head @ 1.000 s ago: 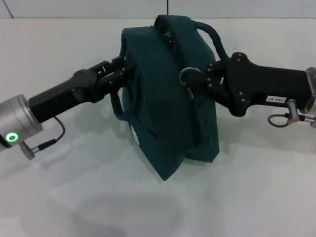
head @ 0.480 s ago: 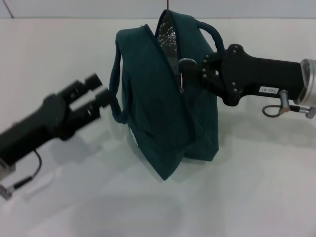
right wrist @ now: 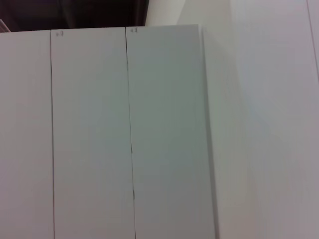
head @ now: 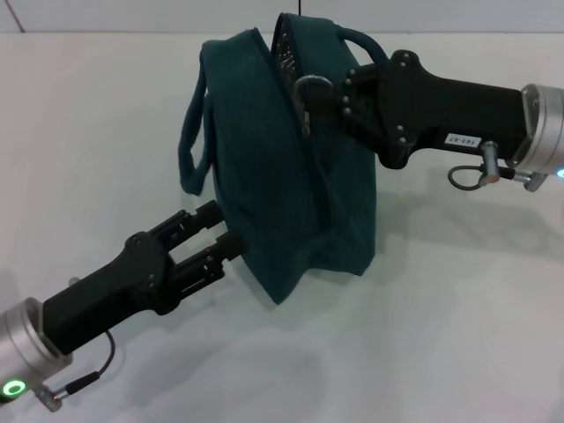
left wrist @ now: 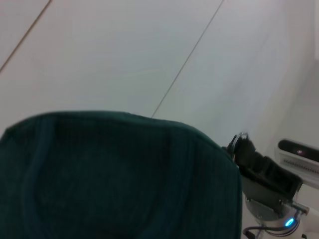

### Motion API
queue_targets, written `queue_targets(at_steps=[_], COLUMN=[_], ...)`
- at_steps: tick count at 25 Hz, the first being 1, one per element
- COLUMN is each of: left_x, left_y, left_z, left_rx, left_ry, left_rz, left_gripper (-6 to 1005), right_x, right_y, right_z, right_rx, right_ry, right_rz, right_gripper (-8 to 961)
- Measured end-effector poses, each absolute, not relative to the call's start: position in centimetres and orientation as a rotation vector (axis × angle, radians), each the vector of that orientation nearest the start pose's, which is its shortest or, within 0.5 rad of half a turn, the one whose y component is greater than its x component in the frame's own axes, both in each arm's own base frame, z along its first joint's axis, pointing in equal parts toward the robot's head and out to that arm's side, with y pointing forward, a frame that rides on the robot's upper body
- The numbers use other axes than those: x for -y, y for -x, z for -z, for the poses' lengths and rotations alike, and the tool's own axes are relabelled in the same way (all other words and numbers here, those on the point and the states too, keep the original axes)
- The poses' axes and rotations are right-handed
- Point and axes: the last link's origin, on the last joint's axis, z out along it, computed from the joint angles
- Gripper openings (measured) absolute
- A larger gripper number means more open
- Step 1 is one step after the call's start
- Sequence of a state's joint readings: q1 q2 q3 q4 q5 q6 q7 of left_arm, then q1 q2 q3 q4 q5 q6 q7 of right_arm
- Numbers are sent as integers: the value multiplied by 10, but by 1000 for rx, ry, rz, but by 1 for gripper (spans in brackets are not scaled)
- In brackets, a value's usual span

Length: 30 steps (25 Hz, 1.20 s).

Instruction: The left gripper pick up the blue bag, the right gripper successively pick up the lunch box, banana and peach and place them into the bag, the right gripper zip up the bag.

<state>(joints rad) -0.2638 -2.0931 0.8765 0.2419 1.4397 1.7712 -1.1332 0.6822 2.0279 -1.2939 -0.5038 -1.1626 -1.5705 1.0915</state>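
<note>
The blue bag (head: 291, 176) stands upright on the white table (head: 458, 335), its top seam showing a gap with silvery lining at the far end. My right gripper (head: 319, 95) reaches in from the right and is shut on the zipper's ring pull (head: 309, 86) high on the bag. My left gripper (head: 214, 233) sits low at the bag's near left side, open, fingertips against the fabric. In the left wrist view the bag (left wrist: 114, 179) fills the lower part. Lunch box, banana and peach are out of view.
One carry handle (head: 189, 141) hangs loose on the bag's left side and the other (head: 357, 40) arches behind the right gripper. The right arm (left wrist: 264, 174) shows past the bag in the left wrist view. Only white panels appear in the right wrist view.
My left gripper let go of the bag's handle, swung away and came back lower against the bag's base. The right gripper dragged the zipper pull up and leftward; the bag leaned left.
</note>
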Motion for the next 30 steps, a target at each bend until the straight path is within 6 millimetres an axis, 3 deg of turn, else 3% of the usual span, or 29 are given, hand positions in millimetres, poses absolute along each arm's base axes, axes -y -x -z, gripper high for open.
queue_targets(at_steps=[15, 25, 30], left_x=[-245, -263, -268], left_y=[279, 280, 282], left_z=[54, 58, 57], left_rx=[974, 1018, 1031], left_ry=[2337, 2275, 2246], left_rz=[1353, 1306, 1286], left_gripper=[704, 680, 601], right_x=[-358, -358, -357], right_y=[-139, -139, -141], right_z=[28, 30, 30], right_rx=[-43, -60, -72], right_ry=[2727, 2715, 2716], right_rz=[-1255, -1260, -1260], right_gripper=[7, 8, 8])
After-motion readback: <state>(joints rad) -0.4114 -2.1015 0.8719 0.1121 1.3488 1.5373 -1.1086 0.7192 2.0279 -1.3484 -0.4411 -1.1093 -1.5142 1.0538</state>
